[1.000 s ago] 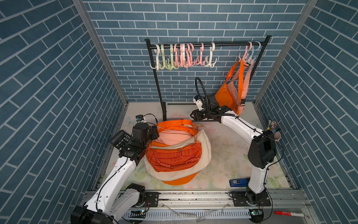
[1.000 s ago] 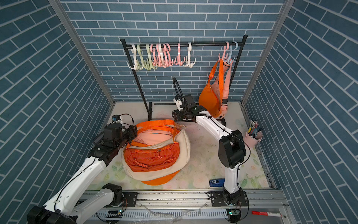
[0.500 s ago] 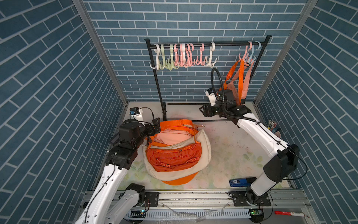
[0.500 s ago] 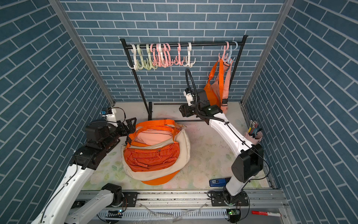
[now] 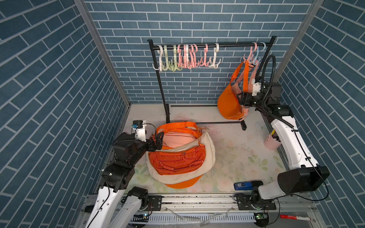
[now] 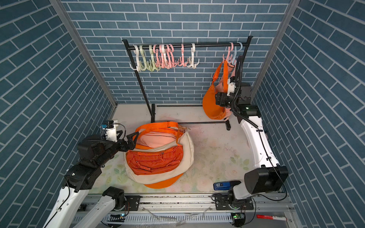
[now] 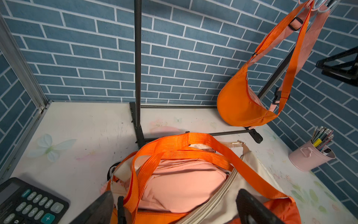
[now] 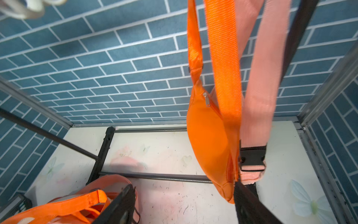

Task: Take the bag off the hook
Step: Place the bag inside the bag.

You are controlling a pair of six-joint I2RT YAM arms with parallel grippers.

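Note:
An orange crescent bag (image 5: pixel 229 102) (image 6: pixel 212 107) hangs by its orange strap from a pink hook (image 5: pixel 250 57) (image 6: pixel 228 55) at the right end of the black rack (image 5: pixel 227 45). My right gripper (image 5: pixel 241 99) (image 6: pixel 218 99) is at the height of the bag's body, on its right side. It is open, and in the right wrist view (image 8: pixel 183 186) the bag's (image 8: pixel 207 145) lower corner hangs just beside one finger. My left gripper (image 5: pixel 159 141) (image 7: pixel 175 194) is open over the pile of bags (image 5: pixel 177 158) on the table and holds nothing.
A pink strap with a black buckle (image 8: pixel 251 157) hangs right behind the orange bag. Several empty hooks (image 5: pixel 185 57) crowd the rail's left half. A pink pencil cup (image 5: pixel 271 142) stands by the right arm, a calculator (image 7: pixel 29 203) at the left, a blue device (image 5: pixel 243 185) in front.
My right arm has swung from the left of the hanging bag to its right side, its jaws spreading wider. My left gripper has opened and pulled back from the pile.

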